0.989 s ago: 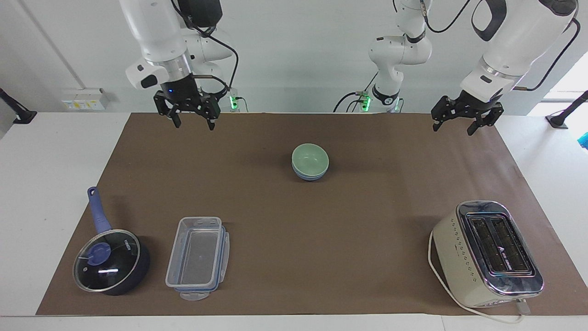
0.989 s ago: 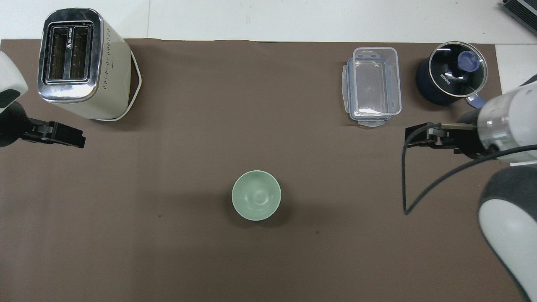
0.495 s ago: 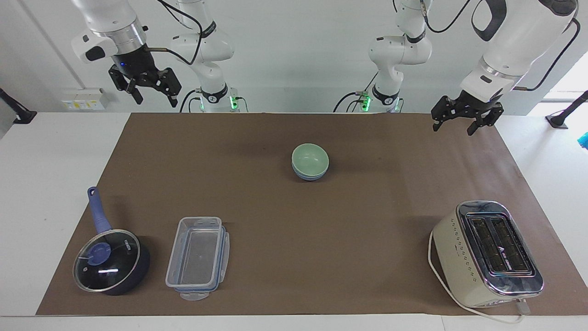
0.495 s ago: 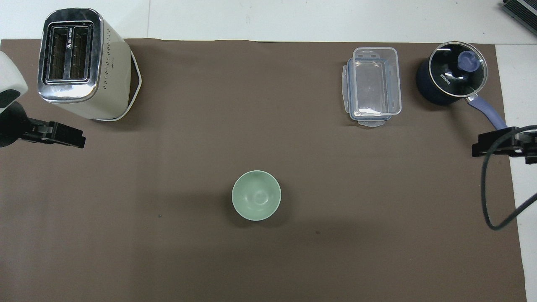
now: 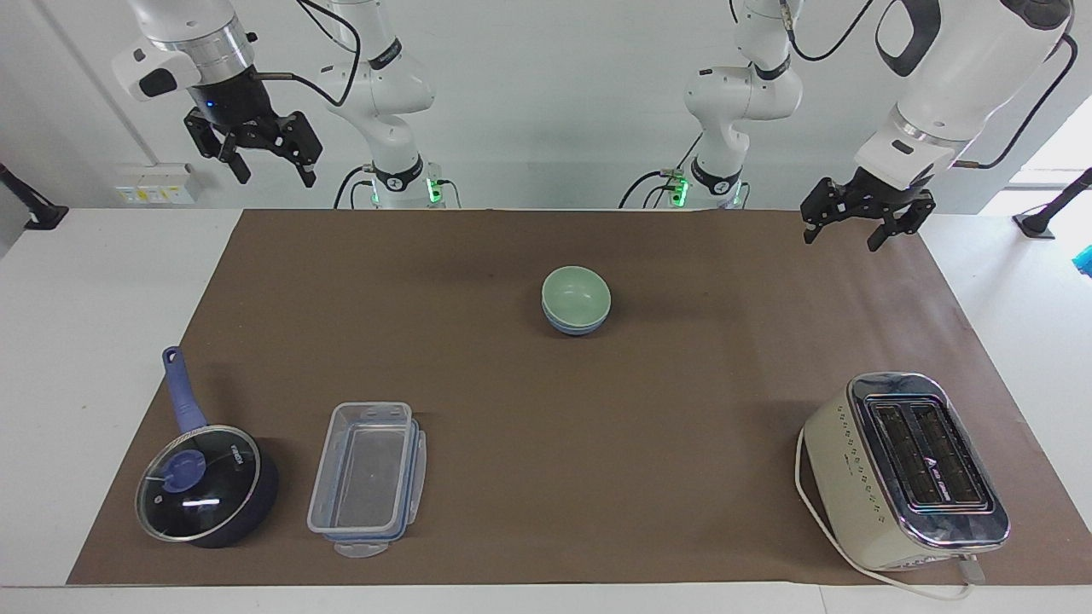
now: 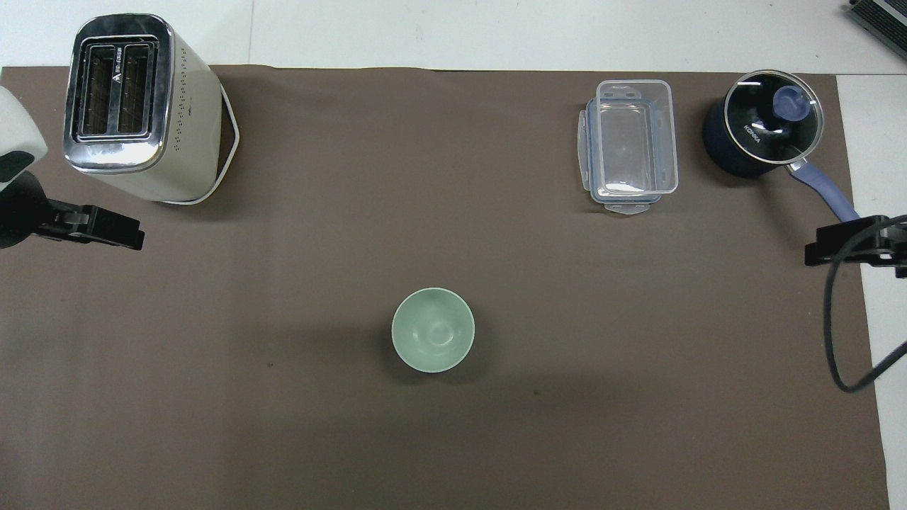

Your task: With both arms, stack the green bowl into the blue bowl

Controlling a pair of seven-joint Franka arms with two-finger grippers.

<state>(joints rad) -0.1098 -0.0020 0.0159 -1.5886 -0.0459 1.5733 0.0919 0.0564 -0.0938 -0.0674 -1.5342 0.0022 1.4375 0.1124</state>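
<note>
The pale green bowl (image 5: 576, 292) (image 6: 433, 329) sits nested inside the blue bowl (image 5: 578, 327) in the middle of the brown mat. Only the blue bowl's rim and side show below it in the facing view, and from overhead the blue bowl is hidden. My right gripper (image 5: 273, 173) (image 6: 815, 251) hangs high and open with nothing in it, over the mat's edge at the right arm's end. My left gripper (image 5: 840, 240) (image 6: 131, 237) waits open and empty over the mat's edge at the left arm's end, beside the toaster.
A cream and chrome toaster (image 5: 909, 469) (image 6: 134, 106) stands at the left arm's end, farther from the robots than the bowls. A clear plastic container (image 5: 367, 477) (image 6: 629, 145) and a dark blue saucepan with a glass lid (image 5: 205, 482) (image 6: 765, 131) lie toward the right arm's end.
My right gripper has risen and swung away from the mat toward the right arm's end. The left arm and the bowls have not moved.
</note>
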